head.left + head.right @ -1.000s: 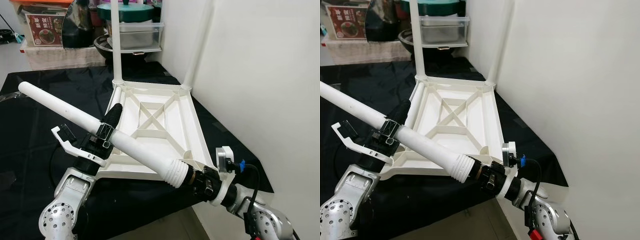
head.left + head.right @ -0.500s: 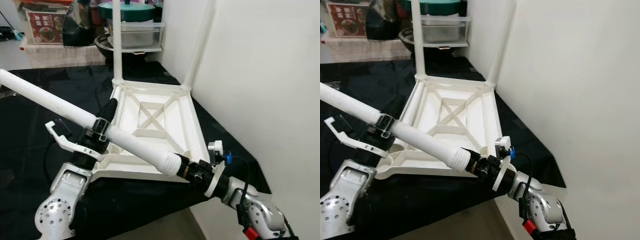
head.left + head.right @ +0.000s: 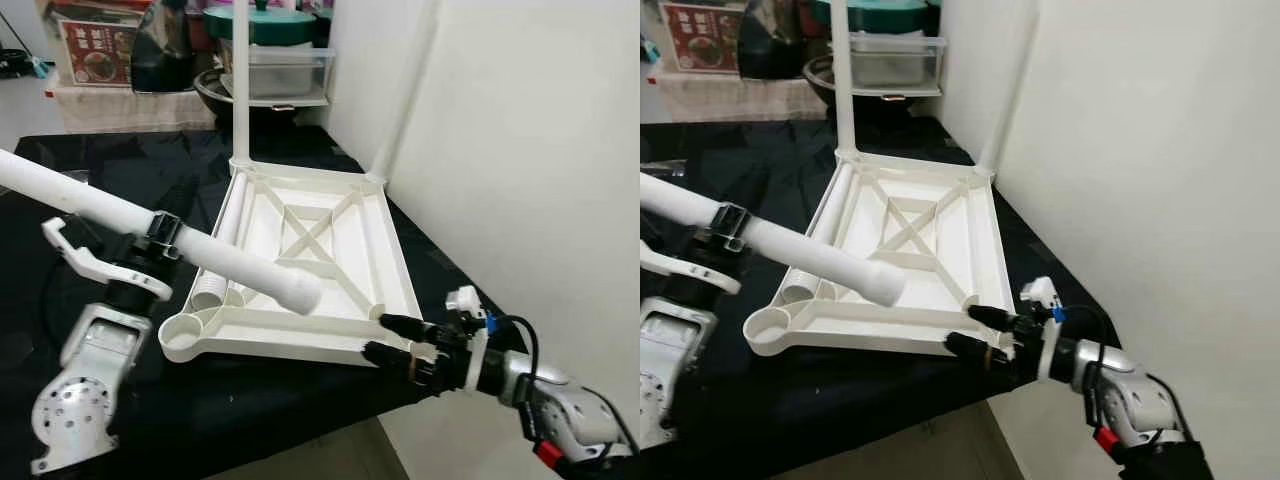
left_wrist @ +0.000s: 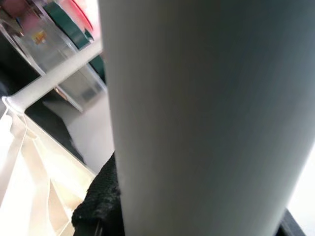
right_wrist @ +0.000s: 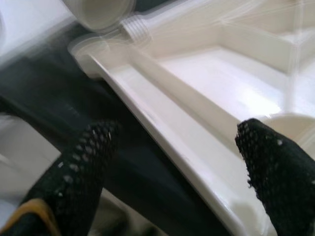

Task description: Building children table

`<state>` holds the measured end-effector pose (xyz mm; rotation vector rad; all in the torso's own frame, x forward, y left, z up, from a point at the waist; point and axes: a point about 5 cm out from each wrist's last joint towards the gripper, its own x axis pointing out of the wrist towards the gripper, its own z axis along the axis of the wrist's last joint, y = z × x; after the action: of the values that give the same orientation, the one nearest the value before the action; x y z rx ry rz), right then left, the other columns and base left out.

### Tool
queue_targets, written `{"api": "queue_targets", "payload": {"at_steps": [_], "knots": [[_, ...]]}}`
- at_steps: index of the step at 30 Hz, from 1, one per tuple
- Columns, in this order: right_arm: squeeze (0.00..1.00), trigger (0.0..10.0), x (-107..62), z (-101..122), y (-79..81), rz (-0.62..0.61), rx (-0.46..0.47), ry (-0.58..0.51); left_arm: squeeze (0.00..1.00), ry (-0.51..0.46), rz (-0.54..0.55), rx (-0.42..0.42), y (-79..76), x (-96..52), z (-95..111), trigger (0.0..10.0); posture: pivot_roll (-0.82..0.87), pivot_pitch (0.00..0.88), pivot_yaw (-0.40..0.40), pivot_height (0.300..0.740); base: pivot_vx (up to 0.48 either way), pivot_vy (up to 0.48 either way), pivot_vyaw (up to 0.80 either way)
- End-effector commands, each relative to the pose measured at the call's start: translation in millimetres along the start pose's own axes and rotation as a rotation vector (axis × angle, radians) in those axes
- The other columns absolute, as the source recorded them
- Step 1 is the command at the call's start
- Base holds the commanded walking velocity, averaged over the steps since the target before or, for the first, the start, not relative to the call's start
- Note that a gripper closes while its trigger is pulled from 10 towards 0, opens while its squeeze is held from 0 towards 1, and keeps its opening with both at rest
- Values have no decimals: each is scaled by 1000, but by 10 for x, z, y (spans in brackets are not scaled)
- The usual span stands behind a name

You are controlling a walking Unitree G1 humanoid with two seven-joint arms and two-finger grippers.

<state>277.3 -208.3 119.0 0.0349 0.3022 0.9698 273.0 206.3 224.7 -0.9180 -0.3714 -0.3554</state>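
A white tabletop [image 3: 385, 262] lies upside down on the black-covered table [image 3: 110, 165], with two white legs [image 3: 240, 85] standing upright in its far corners. My left gripper [image 3: 162, 229] is shut on a long white leg tube [image 3: 230, 261], held slanting over the tabletop's near left part, its ribbed end [image 3: 300, 292] free in the air. In the left wrist view this leg tube [image 4: 197, 113] lies against a black finger pad [image 4: 101, 196]. Another loose leg [image 3: 222, 262] lies inside the tabletop along its left side. My right gripper [image 3: 387, 337] is open at the tabletop's near right corner, its fingers [image 5: 275, 167] either side of the rim [image 5: 167, 147].
A white wall [image 3: 520, 150] runs close along the table's right side. Beyond the table's far end stand a clear box [image 3: 285, 70], a green-lidded pot [image 3: 265, 20] and a red-labelled carton [image 3: 95, 50]. The table's near edge is just below my right gripper.
My right gripper has let go of the leg's ribbed end, opened and dropped to the tabletop's near right corner. My left gripper has drawn the leg back to the left.
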Motion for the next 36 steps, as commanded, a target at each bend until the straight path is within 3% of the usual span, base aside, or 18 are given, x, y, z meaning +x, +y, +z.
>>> {"api": "queue_targets", "payload": {"at_steps": [1, 2, 3, 4, 5, 6, 10, 13, 15, 20, 24, 36], "knots": [[1000, 10000, -34, 120, -120, -83, -131, 37, 0, 76, -68, 42, -80, 33, -62, 10000, 43, 0, -114, 740, 0, 0, 0], [1000, 10000, -7, 339, -147, -94, -191, -10, 0, 153, -118, 94, -129, 63, -136, 10000, 43, 0, -113, 740, 0, 0, 0], [1000, 10000, -7, 339, -147, -94, -191, -10, 0, 153, -118, 94, -129, 63, -136, 10000, 43, 0, -113, 740, 0, 0, 0], [835, 10000, 29, 557, -130, -76, -260, -46, 0, 232, -168, 151, -178, 97, -224, 10000, 42, 0, -111, 740, 0, 0, 0], [0, 10000, 69, 741, -75, -39, -309, -80, 0, 293, -209, 193, -217, 126, -300, 10000, 42, 0, -108, 740, 0, 0, 0], [0, 10000, 69, 741, -75, -39, -309, -80, 0, 293, -209, 193, -217, 126, -300, 10000, 42, 0, -108, 740, 0, 0, 0], [0, 10000, 269, 1166, 202, 139, -399, -186, 0, 423, -323, 291, -281, 240, -427, 10000, 37, 0, -98, 740, 0, 0, 0], [0, 10000, 326, 1236, 291, 205, -430, -202, 0, 448, -356, 318, -294, 275, -440, 10000, 40, 0, -100, 740, 0, 0, 0], [0, 10000, 378, 1275, 382, 277, -391, -218, 0, 463, -391, 345, -311, 317, -445, 10000, 40, 0, -100, 740, 0, 0, 0], [0, 10000, 444, 1174, 443, 381, -311, -168, 0, 488, -474, 350, -414, 363, -461, 10000, 36, 0, -106, 740, 0, 0, 0], [0, 10000, 540, 1072, 436, 382, -265, -126, 0, 507, -550, 310, -520, 360, -513, 10000, 33, 0, -106, 740, 0, 0, 0], [0, 10000, 878, 998, 558, 386, -188, -105, 0, 535, -639, 238, -626, 441, -670, 10000, 38, 0, -109, 740, 0, 0, 0]]}}
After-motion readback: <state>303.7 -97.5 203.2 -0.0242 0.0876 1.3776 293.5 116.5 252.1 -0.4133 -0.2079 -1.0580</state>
